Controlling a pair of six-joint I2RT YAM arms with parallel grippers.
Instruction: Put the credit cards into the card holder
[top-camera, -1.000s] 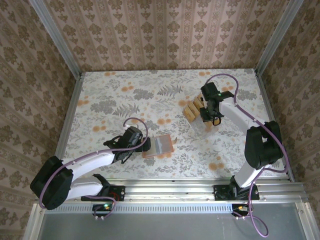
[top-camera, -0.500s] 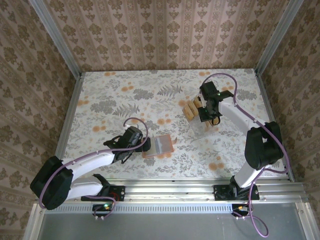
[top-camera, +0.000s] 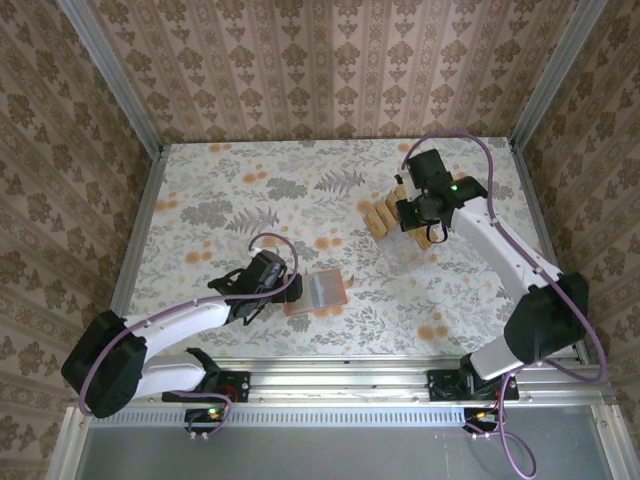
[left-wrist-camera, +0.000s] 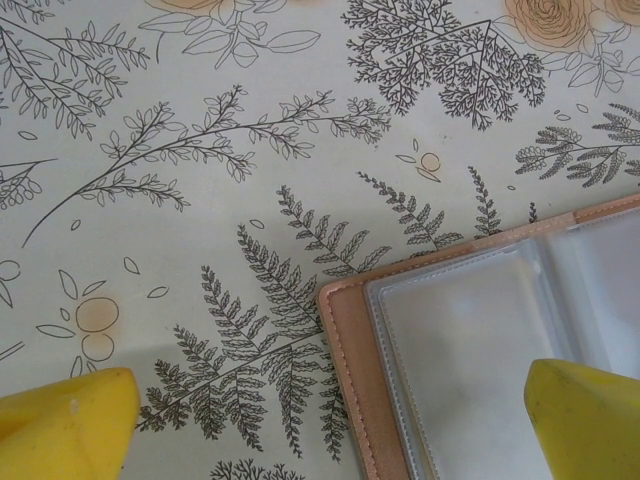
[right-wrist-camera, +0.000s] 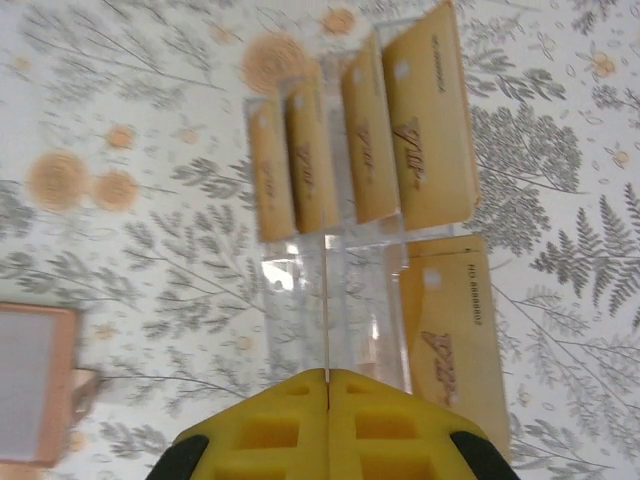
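Top external view shows the card holder (top-camera: 318, 292) lying open close to the near edge of the surface (top-camera: 200, 190), a little left of its middle. The cards (top-camera: 384, 216) stand in a clear stand (top-camera: 402, 252) right of the middle, somewhat nearer the far edge and well apart from the holder. The left end effector (left-wrist-camera: 325, 425) hovers at the left border of the holder with its jaws wide, one yellow fingertip over the bare surface and the other over the transparent pockets; it holds nothing. The right end effector (right-wrist-camera: 328, 390) is above the near end of the stand with its jaws nearly closed, a very thin gap between the pads. I cannot tell if a thin card is pinched there, because only a pale line is seen in front of them. In the right wrist view four cards stand in a row in the slots, and a fifth lies lower at the right side of the stand. The risk, I think, is this: if the closed jaws missed the card, the arm will carry nothing to the holder. If they catch the stand instead, this light stand may tip or slide and spill the cards. The pockets also look tight and the holder lies free, so a card pushed at a wrong angle may shove it away unless the left end effector pins it.
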